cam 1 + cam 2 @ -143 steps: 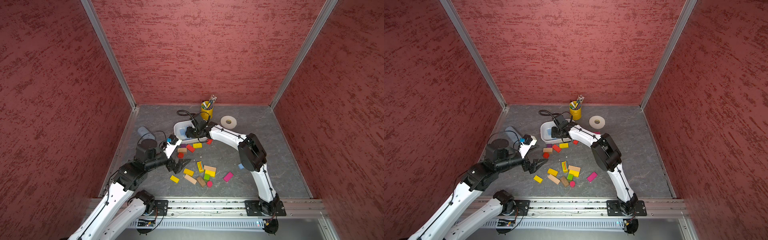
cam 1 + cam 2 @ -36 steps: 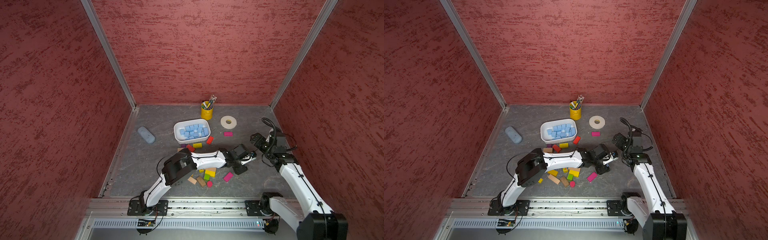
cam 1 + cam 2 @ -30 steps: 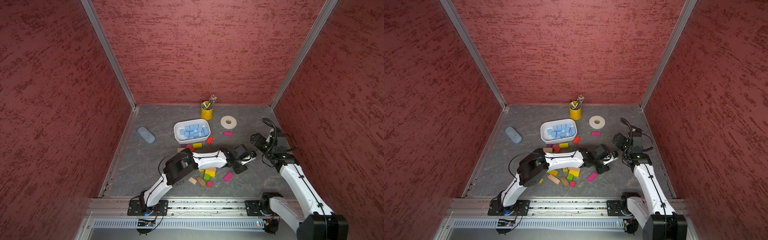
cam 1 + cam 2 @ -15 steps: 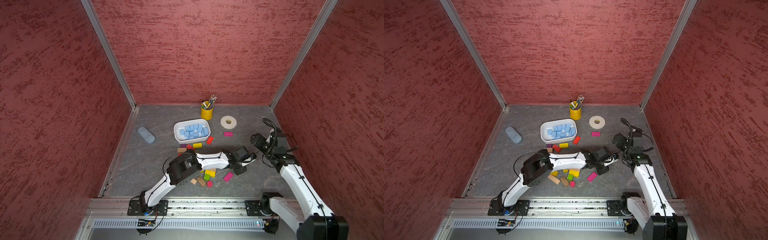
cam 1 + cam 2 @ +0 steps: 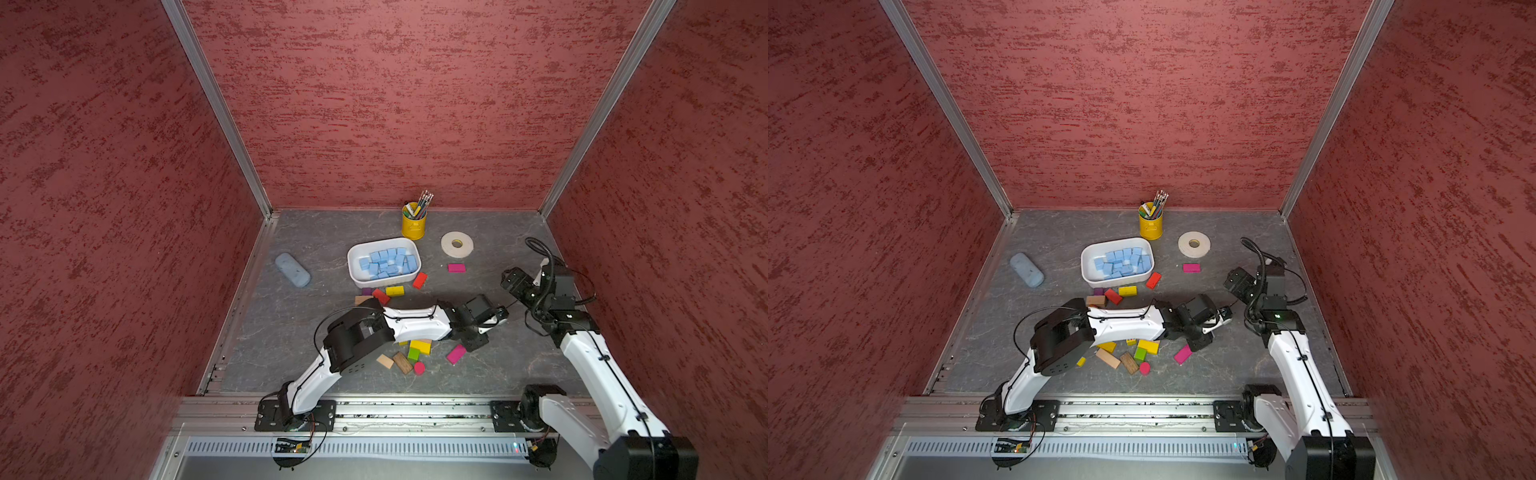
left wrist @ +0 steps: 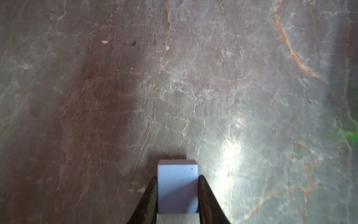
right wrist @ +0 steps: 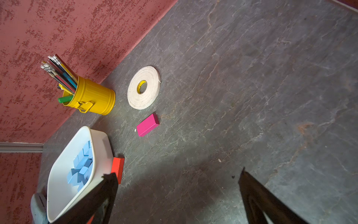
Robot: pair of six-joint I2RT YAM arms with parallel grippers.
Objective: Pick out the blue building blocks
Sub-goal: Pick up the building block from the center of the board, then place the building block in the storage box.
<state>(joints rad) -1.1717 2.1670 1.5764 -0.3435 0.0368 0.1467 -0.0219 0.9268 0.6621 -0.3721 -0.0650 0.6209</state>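
My left gripper is shut on a pale blue block, held low over the bare grey floor. In both top views the left arm stretches to the right, its gripper right of the loose pile; the held block is hidden there. A white tub holds several blue blocks. My right gripper hangs open and empty near the right wall.
Loose blocks of other colours lie under the left arm, with a pink one beside them. More lie in front of the tub, a red one among them. At the back stand a yellow pencil cup, a tape roll, a pink block and a pale blue case.
Over the last second the left gripper closed on the blue block. The right arm, which reached over the tub earlier, has since moved to the right wall and opened wider.
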